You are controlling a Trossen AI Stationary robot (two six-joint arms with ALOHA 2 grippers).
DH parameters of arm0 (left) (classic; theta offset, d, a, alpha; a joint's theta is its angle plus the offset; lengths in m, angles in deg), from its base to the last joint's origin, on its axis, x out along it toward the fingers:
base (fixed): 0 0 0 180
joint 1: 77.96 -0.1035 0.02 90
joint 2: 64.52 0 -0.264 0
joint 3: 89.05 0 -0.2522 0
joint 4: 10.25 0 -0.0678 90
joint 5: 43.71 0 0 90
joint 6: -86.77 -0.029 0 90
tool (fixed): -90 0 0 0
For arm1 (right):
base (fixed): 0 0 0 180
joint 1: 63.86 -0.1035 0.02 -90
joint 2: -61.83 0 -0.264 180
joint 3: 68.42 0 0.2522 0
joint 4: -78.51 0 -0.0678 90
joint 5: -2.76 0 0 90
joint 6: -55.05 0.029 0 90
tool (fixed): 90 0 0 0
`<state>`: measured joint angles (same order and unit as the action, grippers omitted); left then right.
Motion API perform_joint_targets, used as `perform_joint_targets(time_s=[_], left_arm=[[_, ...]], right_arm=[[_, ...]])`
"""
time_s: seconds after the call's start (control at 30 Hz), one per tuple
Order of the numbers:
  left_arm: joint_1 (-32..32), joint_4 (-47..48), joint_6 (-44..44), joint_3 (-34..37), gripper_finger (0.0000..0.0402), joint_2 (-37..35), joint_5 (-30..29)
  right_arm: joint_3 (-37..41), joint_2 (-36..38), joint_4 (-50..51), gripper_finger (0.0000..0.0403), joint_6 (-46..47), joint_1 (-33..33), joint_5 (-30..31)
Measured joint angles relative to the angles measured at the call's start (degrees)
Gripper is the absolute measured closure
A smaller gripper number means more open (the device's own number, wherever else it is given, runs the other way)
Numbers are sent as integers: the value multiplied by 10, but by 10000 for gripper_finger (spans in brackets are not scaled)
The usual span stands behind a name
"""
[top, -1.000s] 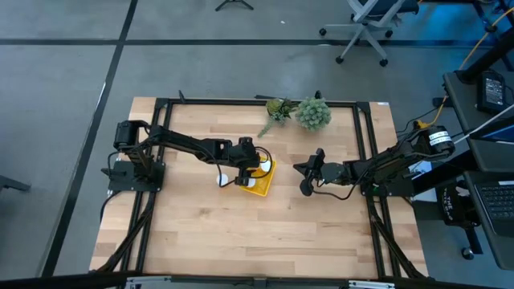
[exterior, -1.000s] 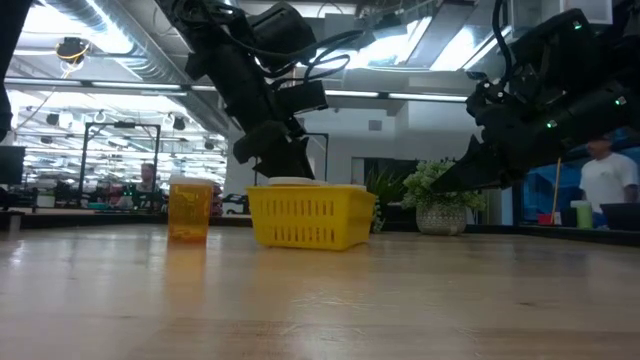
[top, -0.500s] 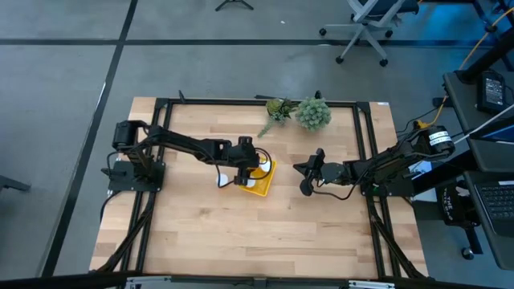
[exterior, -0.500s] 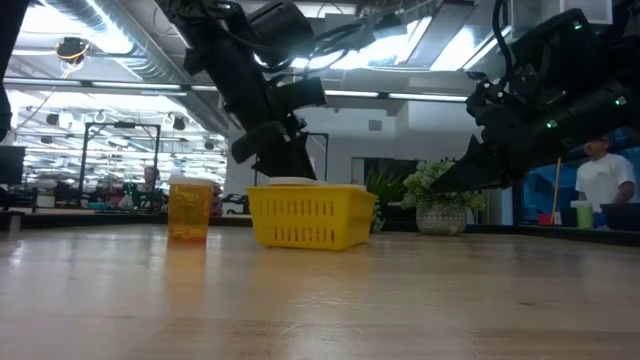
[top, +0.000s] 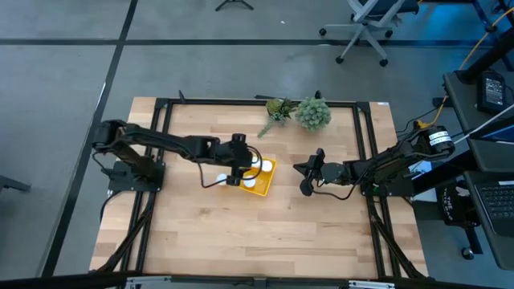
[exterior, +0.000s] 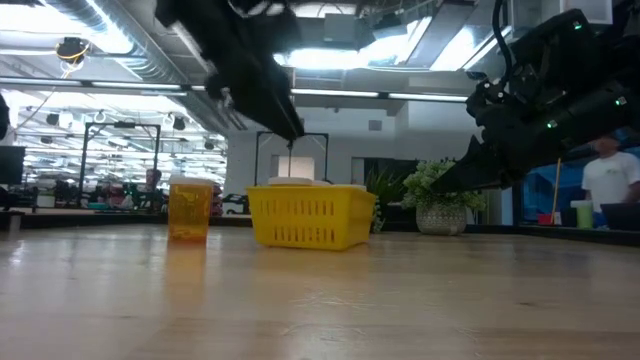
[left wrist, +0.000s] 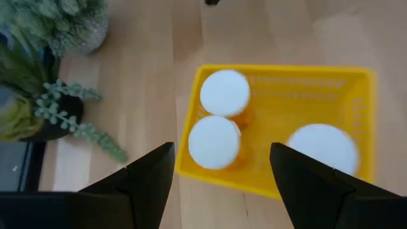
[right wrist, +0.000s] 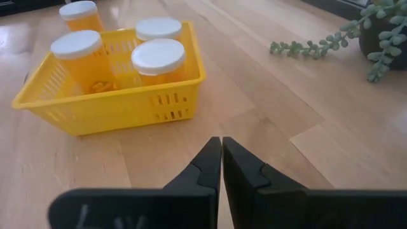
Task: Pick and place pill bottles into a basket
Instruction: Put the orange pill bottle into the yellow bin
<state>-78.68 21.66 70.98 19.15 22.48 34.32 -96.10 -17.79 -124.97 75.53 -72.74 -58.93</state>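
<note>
Wooden table (top: 265,233): three pill bottles (right wrist: 159,57) in basket (right wrist: 121,105), fourth bottle (exterior: 190,208) outside; left gripper (top: 234,164) open above, right gripper (right wrist: 221,165) closed, idle; next, probably grasping that last bottle.

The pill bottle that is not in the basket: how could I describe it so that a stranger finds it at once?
Find the yellow basket near the middle of the wooden table. Three white-capped orange bottles stand inside it. The fourth bottle stands upright on the bare wood just outside the basket, on the left arm's side: the only one outside its walls.
</note>
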Motion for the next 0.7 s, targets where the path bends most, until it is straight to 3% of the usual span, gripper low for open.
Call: perform_joint_targets(time_s=[0.17, 0.4, 0.7], left_arm=[[18, 71, 27, 0, 146, -66, 0], [49, 183, 131, 0, 146, -148, 1], [112, 264, 249, 34, 146, -178, 1]], right_arm=[[0, 0, -1, 382, 0, 0, 0], [0, 0, -1, 382, 0, 0, 0], [0, 0, -1, 382, 1, 0, 0]])
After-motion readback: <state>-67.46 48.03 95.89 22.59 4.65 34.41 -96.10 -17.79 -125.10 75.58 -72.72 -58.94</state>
